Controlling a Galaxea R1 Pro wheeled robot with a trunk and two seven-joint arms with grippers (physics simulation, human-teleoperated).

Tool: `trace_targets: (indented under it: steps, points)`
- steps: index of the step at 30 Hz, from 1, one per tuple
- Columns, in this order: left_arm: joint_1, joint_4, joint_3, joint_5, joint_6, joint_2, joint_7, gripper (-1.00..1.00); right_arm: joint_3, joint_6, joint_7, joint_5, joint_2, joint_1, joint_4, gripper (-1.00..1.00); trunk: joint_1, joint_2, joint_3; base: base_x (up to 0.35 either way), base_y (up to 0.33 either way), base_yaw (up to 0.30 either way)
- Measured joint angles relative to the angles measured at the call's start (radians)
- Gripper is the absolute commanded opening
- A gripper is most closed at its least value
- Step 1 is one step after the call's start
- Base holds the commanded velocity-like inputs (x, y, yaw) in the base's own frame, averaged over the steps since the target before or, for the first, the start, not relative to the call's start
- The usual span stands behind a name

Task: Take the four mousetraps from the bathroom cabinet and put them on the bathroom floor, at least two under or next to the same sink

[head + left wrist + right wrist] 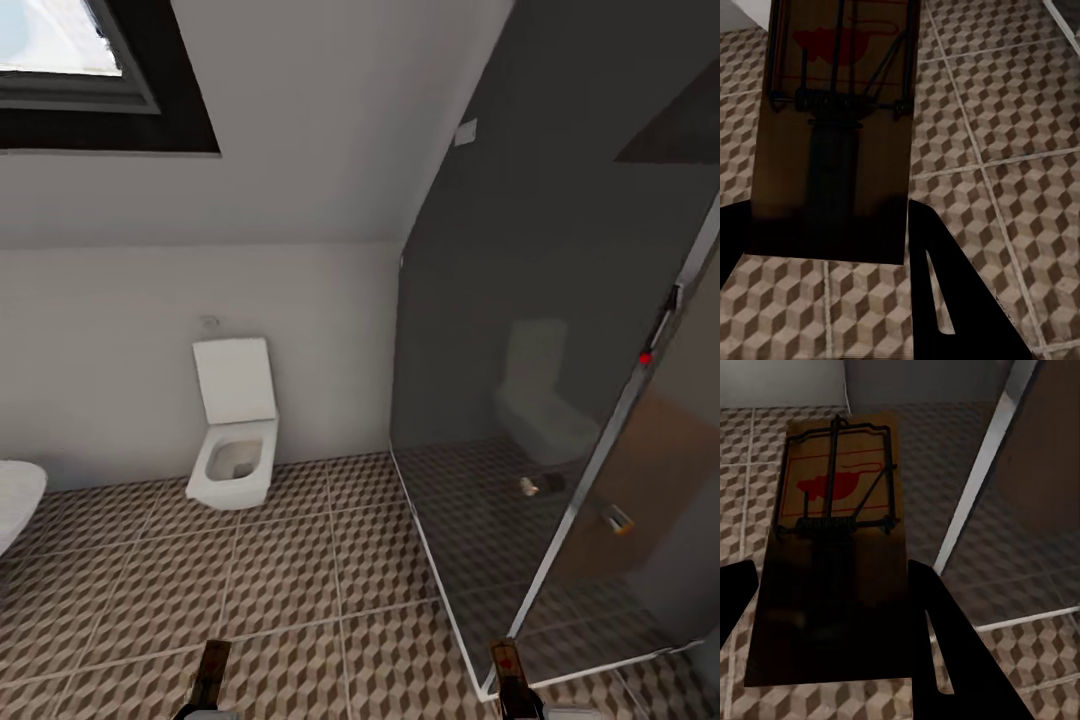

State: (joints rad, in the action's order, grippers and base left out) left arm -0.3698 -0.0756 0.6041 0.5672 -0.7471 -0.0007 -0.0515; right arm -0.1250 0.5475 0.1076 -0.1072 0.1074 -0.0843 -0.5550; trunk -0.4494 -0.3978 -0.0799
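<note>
My left gripper is shut on a mousetrap, a brown wooden slab with a red mouse print and a wire spring, held above the bathroom floor. My right gripper is shut on a second mousetrap, which hangs over the floor beside a glass panel's rail. In the head view both mousetraps stick up at the bottom edge over the cube-patterned bathroom floor. The cabinet is out of view, and the bathroom sink shows in part at the left edge.
A white wall-hung toilet with its lid up stands against the far wall. The glass shower enclosure takes up the right side, its metal-framed corner close to my right gripper. A white sink rim shows at the left edge.
</note>
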Motion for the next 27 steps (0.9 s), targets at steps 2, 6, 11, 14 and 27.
trace_targets:
  steps: [2, 6, 11, 14, 27]
  points:
    - [0.0, 0.0, 0.0, 0.0, 0.0, 0.0, 0.0, -1.0, 0.0, 0.0, 0.0, 0.0, 0.0, 0.0, 0.0, -1.0, 0.0, 0.0, 0.001, 0.0, 0.229, 0.279]
    - [0.0, 0.0, 0.0, 0.0, 0.0, 0.0, 0.0, -1.0, 0.0, 0.0, 0.0, 0.0, 0.0, 0.001, 0.0, -1.0, 0.0, 0.0, 0.003, 0.0, 0.265, 0.162]
    - [0.0, -0.001, 0.0, 0.0, 0.0, 0.0, 0.0, -1.0, 0.0, 0.0, 0.0, 0.0, 0.0, 0.001, 0.0, -1.0, 0.0, 0.0, 0.003, 0.0, 0.28, 0.031]
    - [0.0, -0.001, 0.0, 0.0, 0.0, 0.0, 0.0, -1.0, 0.0, 0.0, 0.0, 0.0, 0.0, 0.001, 0.0, -1.0, 0.0, 0.0, 0.003, 0.0, 0.283, 0.005]
    - [0.0, -0.001, 0.0, 0.0, 0.0, 0.0, 0.0, -1.0, 0.0, 0.0, 0.0, -0.001, 0.0, 0.001, 0.0, -1.0, 0.0, 0.0, 0.003, 0.05, 0.272, 0.001]
